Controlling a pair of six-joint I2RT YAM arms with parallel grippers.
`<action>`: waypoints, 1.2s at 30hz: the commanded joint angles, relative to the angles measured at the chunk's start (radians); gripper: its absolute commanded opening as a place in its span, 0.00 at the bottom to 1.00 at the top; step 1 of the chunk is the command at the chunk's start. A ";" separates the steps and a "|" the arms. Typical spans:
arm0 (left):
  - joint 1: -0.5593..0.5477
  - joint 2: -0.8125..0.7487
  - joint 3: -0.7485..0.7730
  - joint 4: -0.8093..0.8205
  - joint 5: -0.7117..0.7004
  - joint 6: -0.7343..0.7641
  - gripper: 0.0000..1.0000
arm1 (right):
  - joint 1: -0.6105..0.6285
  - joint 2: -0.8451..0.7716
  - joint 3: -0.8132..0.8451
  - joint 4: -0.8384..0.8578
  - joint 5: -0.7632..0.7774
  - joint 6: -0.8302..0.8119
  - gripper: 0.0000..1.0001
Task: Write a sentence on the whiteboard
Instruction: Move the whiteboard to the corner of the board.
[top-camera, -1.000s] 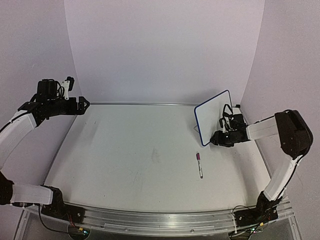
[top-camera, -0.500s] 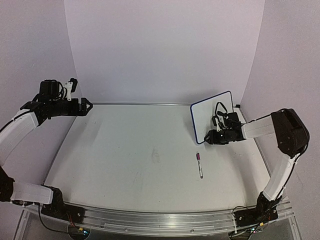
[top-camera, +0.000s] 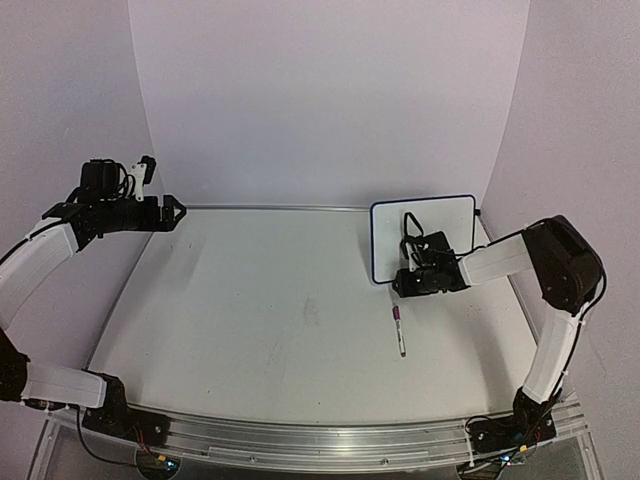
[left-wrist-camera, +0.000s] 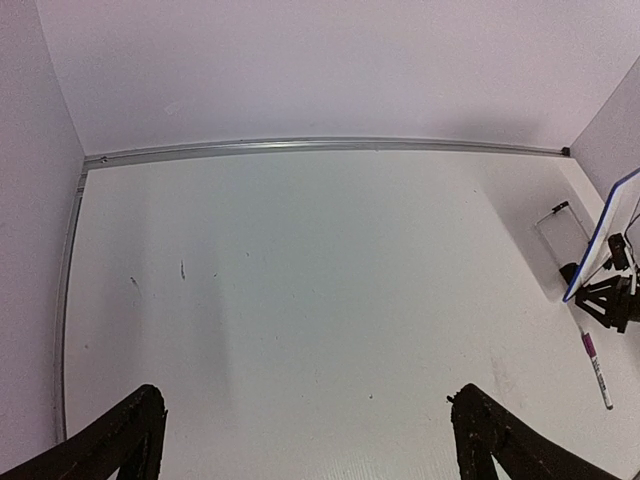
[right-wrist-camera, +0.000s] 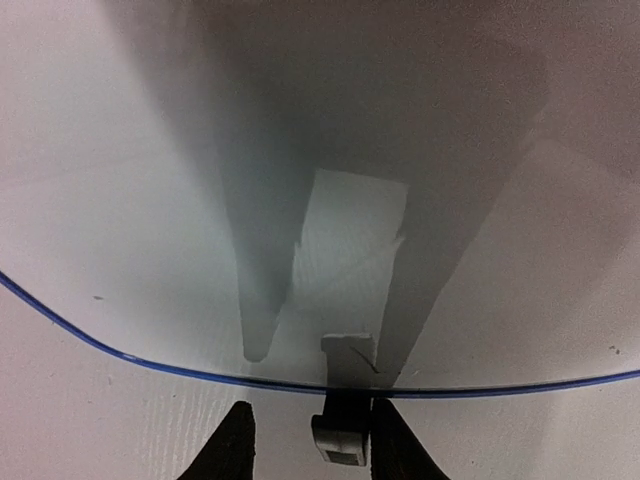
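Seemingly positioning the blue-framed rectangular white whiteboard (top-camera: 390, 235), the right gripper (right-wrist-camera: 312, 425) straddles its foot (right-wrist-camera: 342, 445), jaws part-open, left gripper (left-wrist-camera: 307, 400) gaping wide; the purple-capped marker (top-camera: 399, 331) before it likely needs grasping next.

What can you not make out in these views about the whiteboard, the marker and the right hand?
- Any writing on the whiteboard: too small in the top view, partly behind the right hand; only shadows in the right wrist view.
- The whiteboard's face in the left wrist view: nearly edge-on, cut by the right edge.
- The right hand's grip: fingers cut off by its wrist view's bottom edge.
- The cap of the marker: too small.
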 joint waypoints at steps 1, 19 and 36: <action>-0.001 -0.003 -0.003 0.031 -0.003 0.000 1.00 | 0.022 0.032 0.028 0.040 0.101 0.034 0.35; -0.002 0.001 -0.006 0.031 -0.014 -0.003 1.00 | 0.141 0.062 0.041 0.123 0.272 -0.057 0.00; -0.002 -0.011 -0.009 0.036 -0.016 -0.006 0.99 | 0.466 0.174 0.206 0.113 0.395 0.179 0.00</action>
